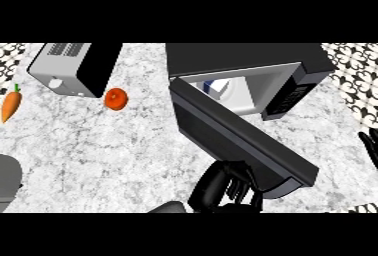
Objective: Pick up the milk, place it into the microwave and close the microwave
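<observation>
The milk carton (pixel 216 87) already sits inside the microwave (pixel 244 57). The left robot hand (pixel 221 186), fingers relaxed and holding nothing, meets the open door (pixel 236 135); best push near its free edge, following the hinge's arc. The right robot hand (pixel 369 147) rests open at the right edge.

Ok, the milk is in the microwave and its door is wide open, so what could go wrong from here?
1. The milk stands near the front of the microwave cavity, on the hinge side, so the swinging door might clip it.
2. The left hand meets the door only at its free end. It could slide off and leave the door ajar.
</observation>
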Tool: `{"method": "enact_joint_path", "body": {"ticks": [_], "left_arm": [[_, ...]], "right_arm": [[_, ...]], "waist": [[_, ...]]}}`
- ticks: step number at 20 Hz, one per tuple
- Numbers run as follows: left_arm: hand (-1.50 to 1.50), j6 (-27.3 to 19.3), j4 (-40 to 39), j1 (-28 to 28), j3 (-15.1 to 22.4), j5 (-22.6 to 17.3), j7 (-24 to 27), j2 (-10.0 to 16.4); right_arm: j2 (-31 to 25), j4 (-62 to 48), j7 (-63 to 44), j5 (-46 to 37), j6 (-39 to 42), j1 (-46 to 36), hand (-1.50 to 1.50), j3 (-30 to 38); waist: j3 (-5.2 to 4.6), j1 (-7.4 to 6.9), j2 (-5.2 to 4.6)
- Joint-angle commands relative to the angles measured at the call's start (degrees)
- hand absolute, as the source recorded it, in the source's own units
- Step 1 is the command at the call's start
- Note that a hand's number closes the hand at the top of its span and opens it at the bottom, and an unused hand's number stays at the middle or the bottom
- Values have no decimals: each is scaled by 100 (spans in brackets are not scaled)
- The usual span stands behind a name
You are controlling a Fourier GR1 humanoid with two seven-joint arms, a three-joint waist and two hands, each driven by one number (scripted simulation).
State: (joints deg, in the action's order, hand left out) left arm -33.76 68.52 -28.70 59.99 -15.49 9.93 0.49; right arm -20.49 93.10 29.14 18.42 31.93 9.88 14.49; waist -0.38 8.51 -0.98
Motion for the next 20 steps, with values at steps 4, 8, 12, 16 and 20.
{"method": "enact_joint_path", "body": {"ticks": [4, 8, 12, 16, 20], "left_arm": [[150, -333, -291, -852, -255, -731, 230, -47], [150, -574, -546, -1147, -503, -1084, 229, -47], [150, -690, -877, -1599, -668, -1399, 83, -48], [150, -838, -1002, -1785, -1035, -1765, 333, -49], [150, -833, -1103, -1934, -1440, -2145, 696, -49]], "right_arm": [[-325, 415, -306, 408, 456, -79, -150, -130], [-383, 652, -503, 673, 528, -106, -150, -211], [-434, 776, -621, 949, 615, -109, -150, -236], [-514, 837, -757, 1205, 657, -208, -150, -247], [-615, 951, -884, 1375, 694, -153, -150, -236]], "waist": [[-1, 335, -82], [-6, 529, -135], [10, 721, -161], [-7, 796, -253], [-19, 926, -295]]}}
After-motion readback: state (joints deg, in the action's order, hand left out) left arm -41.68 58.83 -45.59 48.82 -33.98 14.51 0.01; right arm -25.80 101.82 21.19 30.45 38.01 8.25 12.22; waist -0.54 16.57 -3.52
